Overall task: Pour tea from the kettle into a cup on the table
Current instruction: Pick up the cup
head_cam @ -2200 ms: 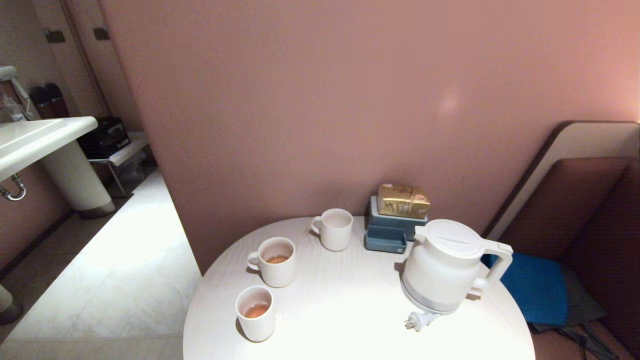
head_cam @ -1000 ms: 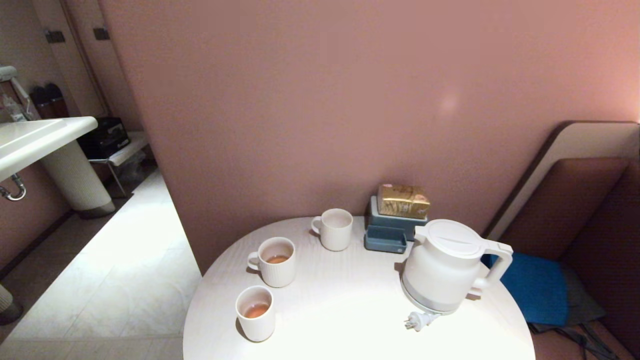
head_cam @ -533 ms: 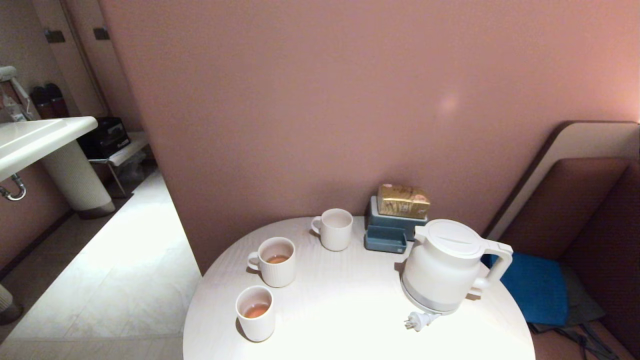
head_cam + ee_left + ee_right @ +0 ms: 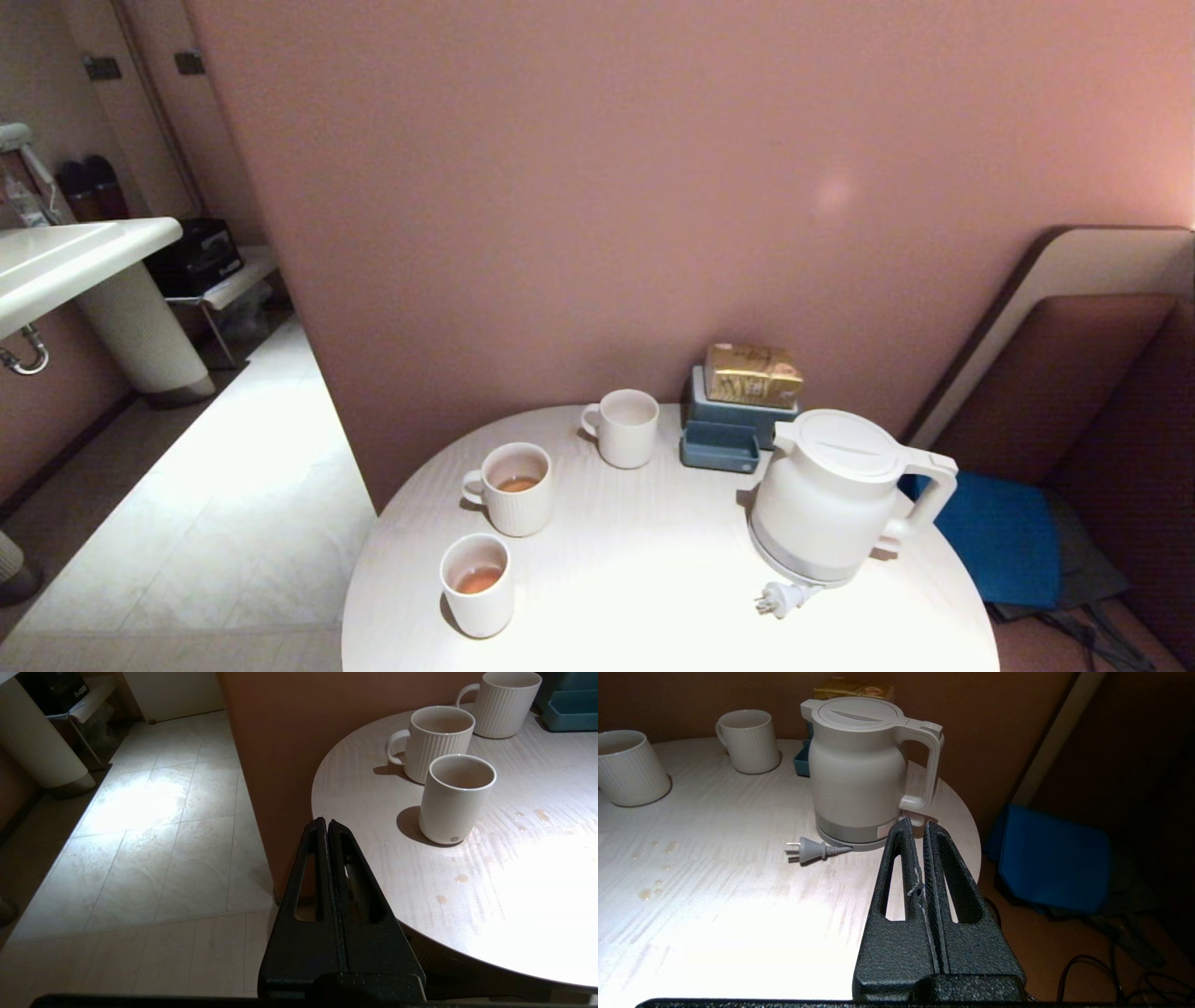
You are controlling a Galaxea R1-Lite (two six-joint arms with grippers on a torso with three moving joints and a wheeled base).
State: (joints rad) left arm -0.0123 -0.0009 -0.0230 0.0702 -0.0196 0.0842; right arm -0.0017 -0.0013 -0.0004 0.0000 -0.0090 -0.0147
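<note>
On the left side of the round tabletop [image 4: 653, 607], nearest the robot, stands the small plain cup [image 4: 477, 584] with a shallow pool of reddish-brown tea [image 4: 478, 580] in its bottom, so some pouring seems to be done, though the cup looks far from full. Just beyond it sits a ribbed mug [image 4: 512, 488] that also holds a little tea, and farther back, near the wall, a second ribbed mug [image 4: 624, 427] that looks empty. A few small drops [image 4: 460, 878] lie on the tabletop near the cup, which hints at a spill. The left pincer [image 4: 326, 823] hangs off the table's edge above the floor, short of the cup, with its fingers pressed together and nothing between them. To the right of the far mug a blue box [image 4: 728, 431] with a gold packet [image 4: 752, 375] on top stands against the wall. Further right, the kettle [image 4: 831, 499] sits upright on its base with the lid on, its handle turned away to the right and its plug [image 4: 777, 598] lying loose on the tabletop in front. The right pincer [image 4: 916, 828] waits well back from that handle, not touching it, fingers together and holding nothing. Judging from this, either a pour is finished and the arms are at rest, or a fresh one has yet to begin; if more tea is wanted, the whole sequence of gripping the handle, lifting, carrying across and tipping is still to do.
</note>
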